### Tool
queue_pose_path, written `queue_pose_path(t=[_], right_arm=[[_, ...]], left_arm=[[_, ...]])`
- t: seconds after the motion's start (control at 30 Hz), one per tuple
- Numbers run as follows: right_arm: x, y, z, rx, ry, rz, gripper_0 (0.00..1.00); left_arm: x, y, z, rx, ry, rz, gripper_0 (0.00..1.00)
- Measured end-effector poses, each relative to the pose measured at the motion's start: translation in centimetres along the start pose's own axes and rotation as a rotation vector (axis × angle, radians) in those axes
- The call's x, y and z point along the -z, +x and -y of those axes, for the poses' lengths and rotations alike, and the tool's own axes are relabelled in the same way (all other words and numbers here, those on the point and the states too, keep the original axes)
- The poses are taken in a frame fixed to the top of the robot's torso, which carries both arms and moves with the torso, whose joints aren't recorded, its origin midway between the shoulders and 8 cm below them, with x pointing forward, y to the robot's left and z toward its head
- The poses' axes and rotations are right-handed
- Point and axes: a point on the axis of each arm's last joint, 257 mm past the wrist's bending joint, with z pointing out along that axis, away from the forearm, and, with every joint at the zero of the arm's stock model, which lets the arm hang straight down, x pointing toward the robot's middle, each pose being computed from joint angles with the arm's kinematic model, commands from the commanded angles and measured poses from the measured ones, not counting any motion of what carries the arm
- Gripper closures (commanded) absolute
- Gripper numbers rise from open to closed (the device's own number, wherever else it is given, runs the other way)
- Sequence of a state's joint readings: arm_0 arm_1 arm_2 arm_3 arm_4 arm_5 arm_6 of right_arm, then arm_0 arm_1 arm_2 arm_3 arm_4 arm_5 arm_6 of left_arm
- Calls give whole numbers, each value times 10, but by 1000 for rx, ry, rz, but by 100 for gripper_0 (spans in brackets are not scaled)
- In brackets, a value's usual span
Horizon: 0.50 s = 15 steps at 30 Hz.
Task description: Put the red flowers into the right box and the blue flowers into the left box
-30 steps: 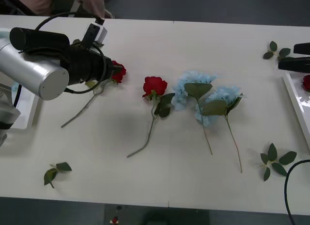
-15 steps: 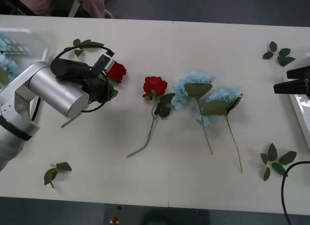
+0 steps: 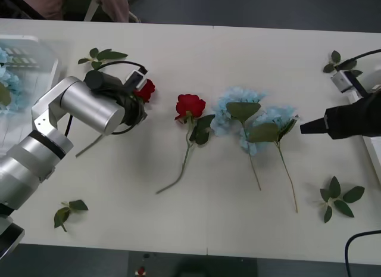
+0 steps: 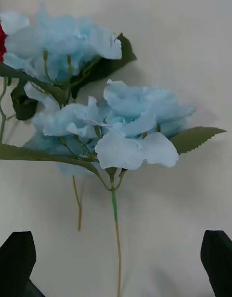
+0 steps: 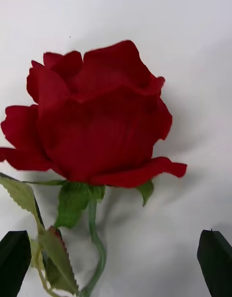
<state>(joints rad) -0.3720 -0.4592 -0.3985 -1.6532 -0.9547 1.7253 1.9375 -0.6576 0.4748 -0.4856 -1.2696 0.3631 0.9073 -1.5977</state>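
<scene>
- near edge of the white bench (image 3: 178, 229): a loose leaf sprig (image 3: 68, 211) on the robot's left, another leaf sprig (image 3: 339, 196) on its right.
- middle of the bench: a red rose (image 3: 189, 105) lies flat, stem trailing toward the robot; just right of it two blue flowers (image 3: 256, 125) lie side by side, blooms touching, stems also pointing toward the robot.
- right hand (image 3: 305, 128) hovers just right of the blue flowers, level with their blooms; in the right wrist view its black fingertips (image 4: 17, 253) sit wide apart at the corners with the nearer blue stem between them, nothing gripped.
- left hand (image 3: 138, 95) is at a second red rose (image 3: 146, 89) left of the middle one; in the left wrist view its fingers (image 5: 14, 251) stand wide at both sides of the stem below the bloom (image 5: 96, 123), not touching it (the stem curls between them).
- farther back: the left box (image 3: 36, 80) at the left edge holds pale blue flowers (image 3: 7, 80); a leaf sprig (image 3: 101, 55) lies behind the left arm, another (image 3: 339, 62) near the far right.
</scene>
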Motion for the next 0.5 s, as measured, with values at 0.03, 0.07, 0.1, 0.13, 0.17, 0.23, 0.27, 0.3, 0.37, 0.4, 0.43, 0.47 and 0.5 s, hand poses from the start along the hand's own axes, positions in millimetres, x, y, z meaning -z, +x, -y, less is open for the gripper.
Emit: queue_pose_path(t=[0.03,0.07,0.1,0.13,0.17,0.23,0.27,0.3,0.37,0.4,0.43,0.47,0.5], right_arm=[[-3,3,1,-1,7,-8,0],[-5,6,2,-3,13,-15,0],[-7,9,3,-5,16,-22,0],[-9,12,3,-7,19,-29,0],[-11,15,4,-8,21,-37,0],[-15,20,5,-10,25,-42,0],[-17,20,5,-10,29,-37,0],[-20,22,6,-10,32,-34,0],[-27,28,5,-9,34,-41,0],[-31,32,4,-6,35,-49,0],[-34,36,4,-3,38,-60,0],[-38,39,5,0,45,-70,0],[-41,43,4,6,51,-81,0]], left_arm=[[-2,-2,-1,7,0,12,0],[-5,-2,-1,20,5,22,0],[-8,-2,-1,38,14,29,0],[-11,-1,-1,58,24,36,0],[-14,1,-1,78,33,37,0],[-16,1,0,98,43,43,9],[-16,0,-1,100,42,45,15],[-17,1,-2,99,41,43,18],[-17,1,-1,95,40,41,32],[-17,1,-1,93,40,41,34],[-18,1,0,89,41,41,40],[-18,0,2,84,42,41,45],[-18,0,3,78,44,40,47]])
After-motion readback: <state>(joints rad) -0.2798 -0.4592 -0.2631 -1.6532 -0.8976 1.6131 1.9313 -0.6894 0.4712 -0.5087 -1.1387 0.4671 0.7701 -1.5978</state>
